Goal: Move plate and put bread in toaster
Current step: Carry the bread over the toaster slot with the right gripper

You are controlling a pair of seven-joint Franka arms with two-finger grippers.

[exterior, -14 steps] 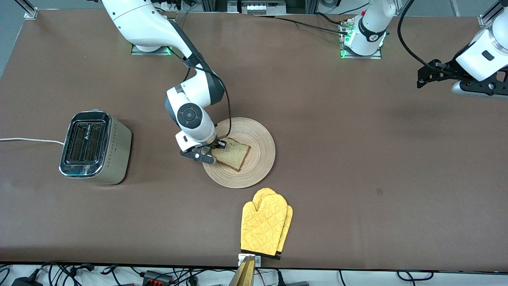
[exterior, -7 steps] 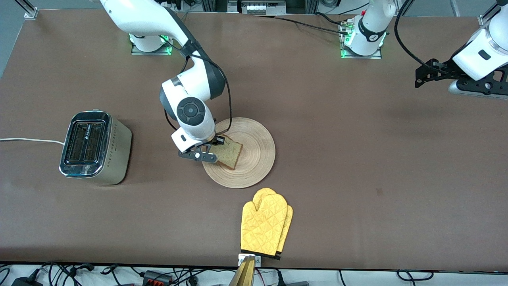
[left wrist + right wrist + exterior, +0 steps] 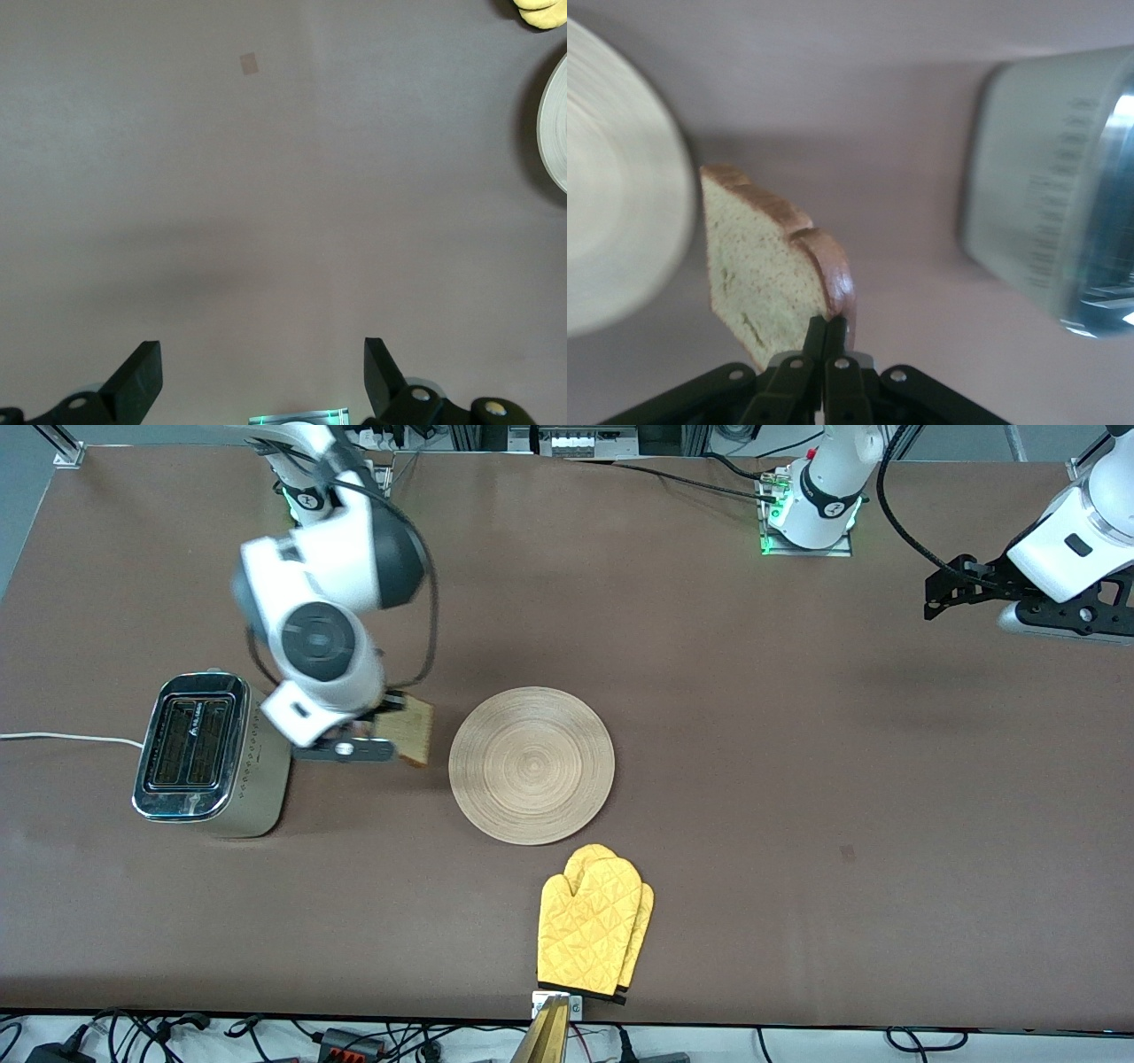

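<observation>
The bread (image 3: 415, 730) hangs on edge in the air, and my right gripper (image 3: 390, 732) is shut on its crust. It is over the table between the toaster (image 3: 211, 755) and the plate (image 3: 532, 765). The light-wood plate lies bare. In the right wrist view the bread (image 3: 757, 270) stands up from my right gripper (image 3: 826, 335), with the toaster (image 3: 1050, 221) on one side and the plate (image 3: 611, 230) on the other. My left gripper (image 3: 941, 595) waits open above the left arm's end of the table; its wrist view shows the left gripper (image 3: 263, 376) with nothing between its fingers.
A pair of yellow oven mitts (image 3: 594, 921) lies nearer to the front camera than the plate. The toaster's white cord (image 3: 62, 737) runs off toward the right arm's end of the table. The plate's rim (image 3: 554, 133) shows in the left wrist view.
My right gripper has lifted the bread off the plate and carried it toward the toaster. The plate is now bare. The left arm has hardly moved.
</observation>
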